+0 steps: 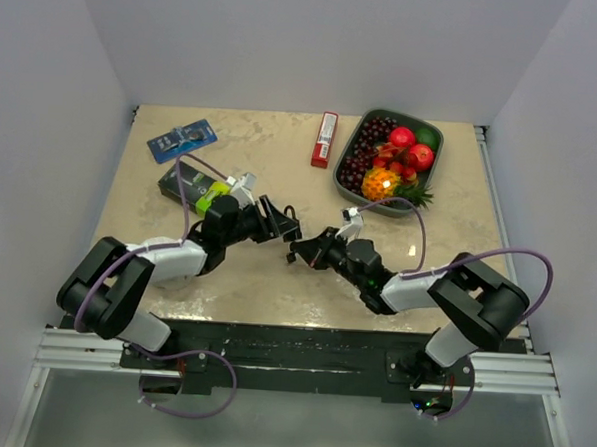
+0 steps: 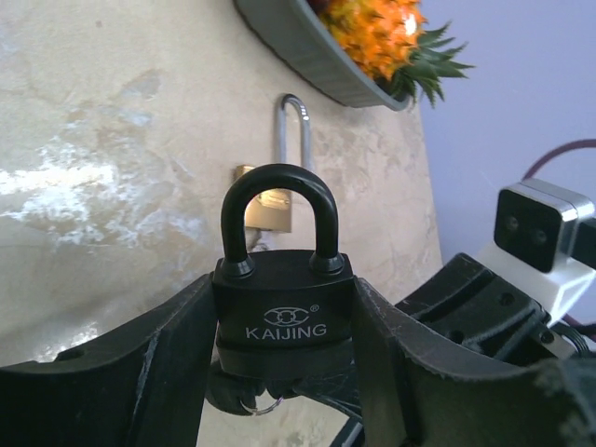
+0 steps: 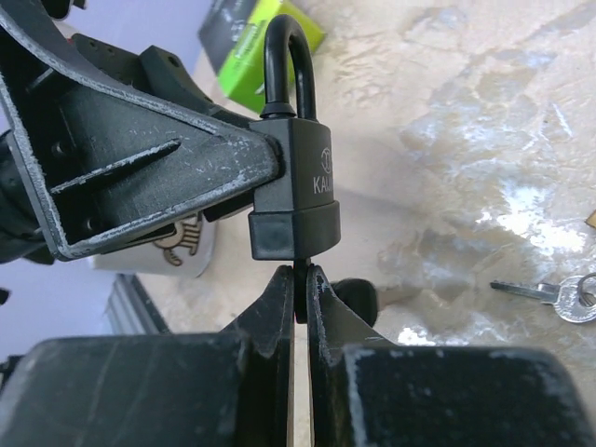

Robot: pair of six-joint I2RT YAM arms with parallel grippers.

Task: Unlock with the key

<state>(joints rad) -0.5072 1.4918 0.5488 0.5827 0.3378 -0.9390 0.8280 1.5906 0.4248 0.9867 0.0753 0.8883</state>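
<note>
My left gripper (image 2: 284, 328) is shut on a black KAIJING padlock (image 2: 284, 307), clamping its body on both sides and holding it above the table with the shackle seated in the body. In the top view the padlock (image 1: 292, 231) hangs between the two grippers at the table's middle. My right gripper (image 3: 300, 277) is shut on a black-headed key (image 3: 300, 279) right under the padlock's (image 3: 298, 200) bottom face, where the blade is hidden. A key ring (image 2: 261, 407) hangs below the lock.
A brass padlock (image 2: 268, 207) with a silver shackle lies on the table beyond. Loose silver keys (image 3: 559, 293) lie to the right. A fruit tray (image 1: 434, 163), a red bar (image 1: 325, 139), a blue packet (image 1: 182, 139) and a black-green box (image 1: 195, 186) lie further back.
</note>
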